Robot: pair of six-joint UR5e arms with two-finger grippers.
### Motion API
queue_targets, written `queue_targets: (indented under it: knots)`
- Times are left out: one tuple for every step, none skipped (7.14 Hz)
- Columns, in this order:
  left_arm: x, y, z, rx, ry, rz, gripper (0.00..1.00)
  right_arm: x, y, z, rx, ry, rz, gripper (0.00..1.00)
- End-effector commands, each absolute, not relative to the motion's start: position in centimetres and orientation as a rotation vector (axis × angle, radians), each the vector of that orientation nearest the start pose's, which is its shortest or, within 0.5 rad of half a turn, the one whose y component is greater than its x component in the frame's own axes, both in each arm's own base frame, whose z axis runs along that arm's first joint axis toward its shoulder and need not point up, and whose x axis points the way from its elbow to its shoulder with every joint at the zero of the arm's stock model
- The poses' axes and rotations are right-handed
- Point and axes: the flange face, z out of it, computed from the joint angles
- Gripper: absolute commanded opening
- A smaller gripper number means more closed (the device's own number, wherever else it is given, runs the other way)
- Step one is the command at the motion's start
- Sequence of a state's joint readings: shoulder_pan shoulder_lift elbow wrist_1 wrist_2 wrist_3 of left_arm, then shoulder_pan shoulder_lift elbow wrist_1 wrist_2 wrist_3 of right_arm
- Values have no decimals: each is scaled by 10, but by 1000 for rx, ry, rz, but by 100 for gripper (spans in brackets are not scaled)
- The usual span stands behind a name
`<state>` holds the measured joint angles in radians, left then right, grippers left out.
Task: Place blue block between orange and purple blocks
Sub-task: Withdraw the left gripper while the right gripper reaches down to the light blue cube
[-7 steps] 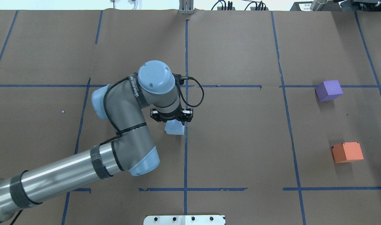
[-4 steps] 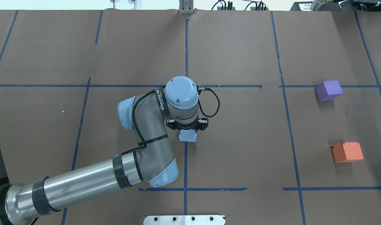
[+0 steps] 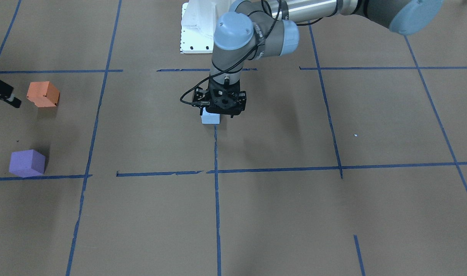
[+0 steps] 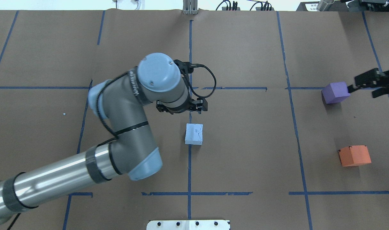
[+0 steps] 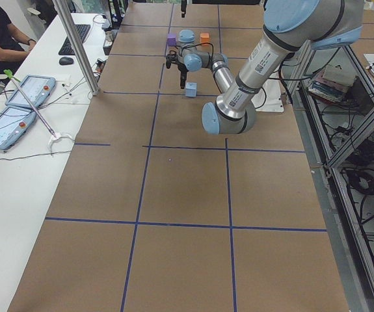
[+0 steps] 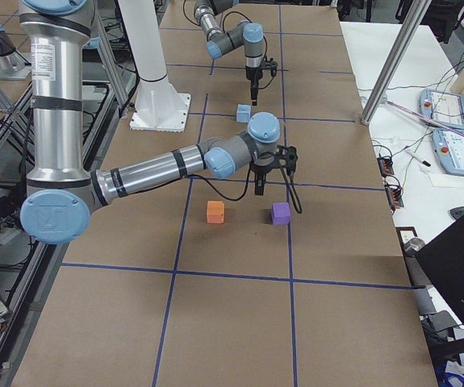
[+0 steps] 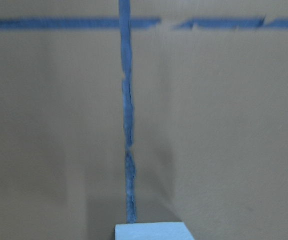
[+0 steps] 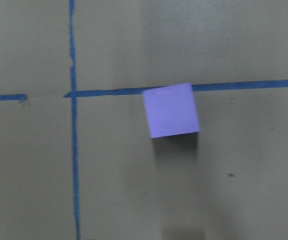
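Note:
The pale blue block [image 4: 194, 134] lies free on the brown paper at the centre tape line. It also shows in the front view [image 3: 210, 117] and at the bottom edge of the left wrist view [image 7: 153, 231]. My left gripper [image 4: 181, 109] hangs open and empty above and just beyond the block, not touching it. The purple block [image 4: 335, 92] and the orange block [image 4: 354, 155] sit far right with a gap between them. My right gripper [image 4: 364, 88] is open and empty, beside the purple block, which shows near the middle of the right wrist view [image 8: 171, 110].
Blue tape lines [image 4: 189, 166] divide the brown paper table cover. The white robot base plate [image 4: 188, 225] is at the near edge. Cables and equipment lie along the far edge of the table.
My left gripper carried the blue block a little to the right, let go of it and lifted away. My right gripper has come into view at the right, by the purple block.

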<state>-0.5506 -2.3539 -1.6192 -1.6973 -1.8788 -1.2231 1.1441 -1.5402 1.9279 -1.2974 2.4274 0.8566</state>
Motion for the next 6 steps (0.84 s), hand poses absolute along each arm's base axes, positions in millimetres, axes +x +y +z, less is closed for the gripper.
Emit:
queue_targets:
  knots:
    - [438,-465,176,236,1008,-55,100,-292,-468,313,-41,-1096,194,100]
    - [384,-462,214,227,1004,58,100,-370,-441,267,-51,-1107,217,100]
    - [335,-465,249,204,997,67,100,-435,-421,231,-8,-1093,249,100]
    - [314,-470,268,210,978,76,100,-497,-420,194,2,-1013,259,100]
    - [302,-472,285,212,957,86,100,-537,-431,177,-26,-950,260,100]
    - [299,-472,288,212,953,85,100,-560,-429,182,-34,-922,236,100]
